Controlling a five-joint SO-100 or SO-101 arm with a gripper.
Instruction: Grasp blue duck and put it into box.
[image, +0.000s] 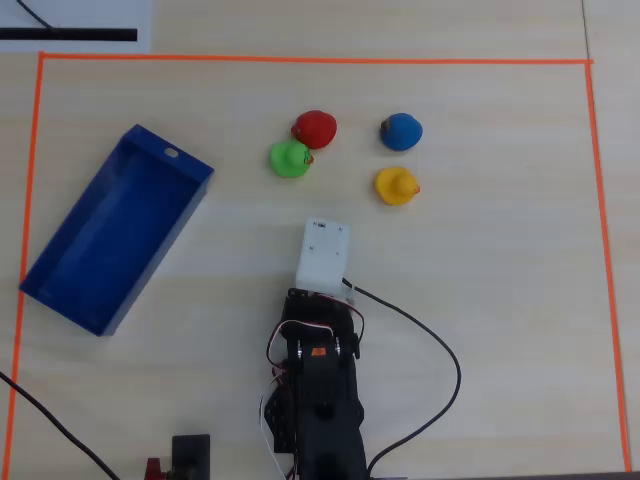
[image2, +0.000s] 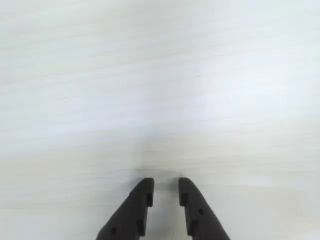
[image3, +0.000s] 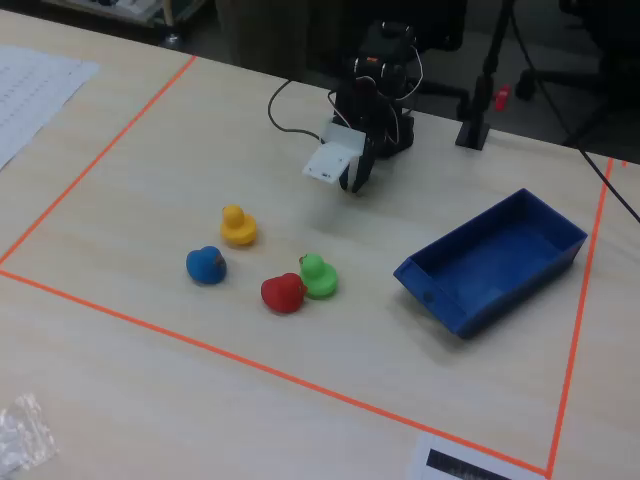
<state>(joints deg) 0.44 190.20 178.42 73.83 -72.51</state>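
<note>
The blue duck (image: 401, 131) stands on the pale wooden table, far from the arm; in the fixed view (image3: 205, 265) it is at the left of the duck group. The box (image: 110, 235) is a dark-blue tray lying at an angle on the left, empty; it sits on the right in the fixed view (image3: 490, 262). My gripper (image2: 165, 186) points down at bare table, its jaws a little apart with nothing between them. In the overhead view the white wrist camera housing (image: 323, 255) hides the fingers. The gripper (image3: 352, 180) hangs close to the arm's base.
A red duck (image: 315, 128), a green duck (image: 290, 158) and a yellow duck (image: 396, 186) stand near the blue one; red and green touch. Orange tape (image: 300, 60) frames the work area. A black cable (image: 440, 350) loops right of the arm.
</note>
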